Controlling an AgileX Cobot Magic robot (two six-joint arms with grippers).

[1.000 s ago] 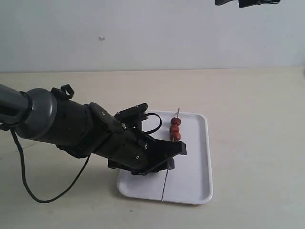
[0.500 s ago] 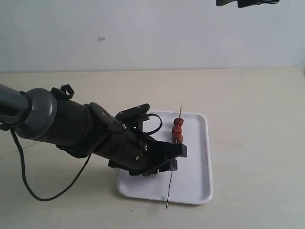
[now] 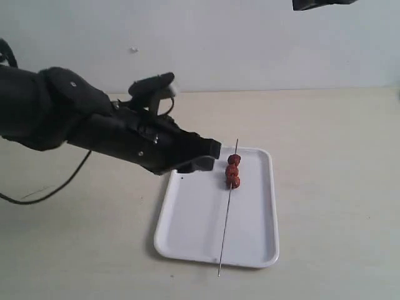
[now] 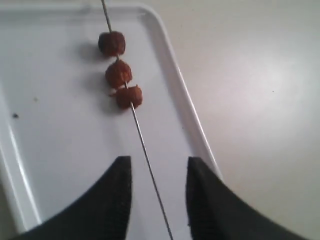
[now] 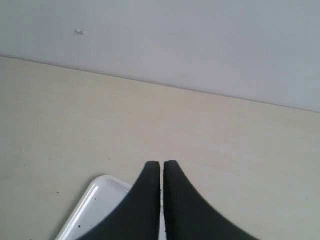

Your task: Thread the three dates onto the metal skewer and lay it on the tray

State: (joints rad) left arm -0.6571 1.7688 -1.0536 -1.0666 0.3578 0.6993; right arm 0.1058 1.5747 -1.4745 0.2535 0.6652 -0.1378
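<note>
A pale desk (image 3: pixel 337 156) is backed by a plain wall (image 3: pixel 250 44), and a black cable (image 3: pixel 50 187) hangs from the left arm at 9 o'clock of the tray (image 3: pixel 194 219). The bulky left arm (image 3: pixel 94 125) is stretched in from 10 o'clock, and the tray's corner at 11 o'clock is covered by its tip; only a dark edge of the right arm (image 3: pixel 319 4) is seen at the top of the exterior view. In the white tray the metal skewer (image 3: pixel 226 219) is laid from 12 to 6 o'clock, its ends carried past the rim. The three dates (image 3: pixel 232 170) are threaded on it close together toward the 12 o'clock end. In the left wrist view the left jaws are held wide apart above the tray (image 4: pixel 60 140); the skewer (image 4: pixel 145 150) is seen passing between them untouched, with the dates (image 4: pixel 119 74) well ahead of the tips. The right jaws are pressed together on nothing, above the desk (image 5: pixel 225 140) beside a tray corner (image 5: pixel 95 195).
</note>
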